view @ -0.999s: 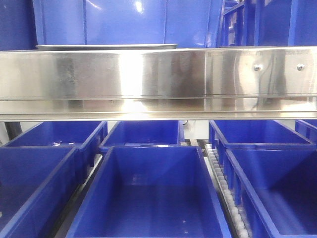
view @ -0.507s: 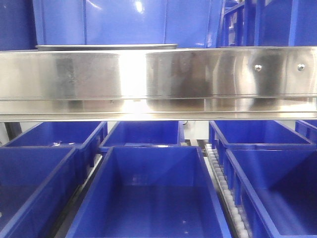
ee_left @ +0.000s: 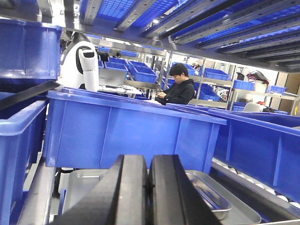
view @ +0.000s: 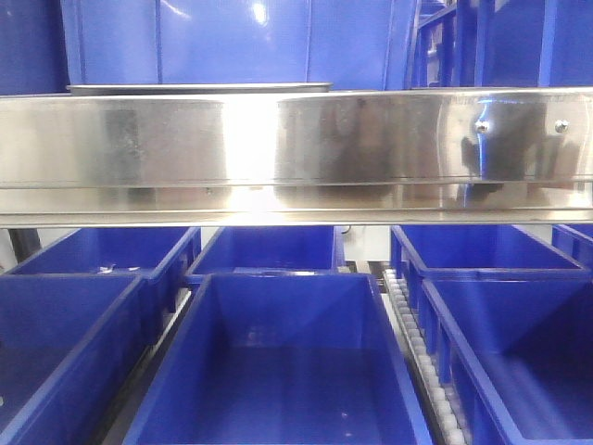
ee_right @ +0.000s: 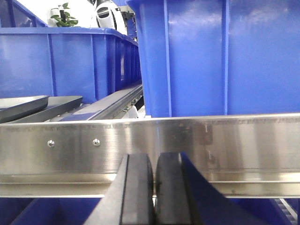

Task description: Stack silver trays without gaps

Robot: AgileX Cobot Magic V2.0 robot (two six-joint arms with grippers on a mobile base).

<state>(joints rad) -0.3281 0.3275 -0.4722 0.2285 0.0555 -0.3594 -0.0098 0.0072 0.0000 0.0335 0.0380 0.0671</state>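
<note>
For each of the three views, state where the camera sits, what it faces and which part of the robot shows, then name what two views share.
Front-facing: sits low, level with the steel rail, above blue bins; no robot parts show.
Left wrist: behind the shut left gripper, facing the silver trays under a blue bin.
Right wrist: behind the shut right gripper, facing the rail head-on.
Shared: front and right wrist views both show the screwed rail.

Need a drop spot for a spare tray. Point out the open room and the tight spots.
Open: the middle blue bin below the steel rail looks empty, as do the bins beside it. Tight: the upper shelf, where the silver trays lie right against a big blue bin. Both the left gripper and right gripper are shut.
</note>
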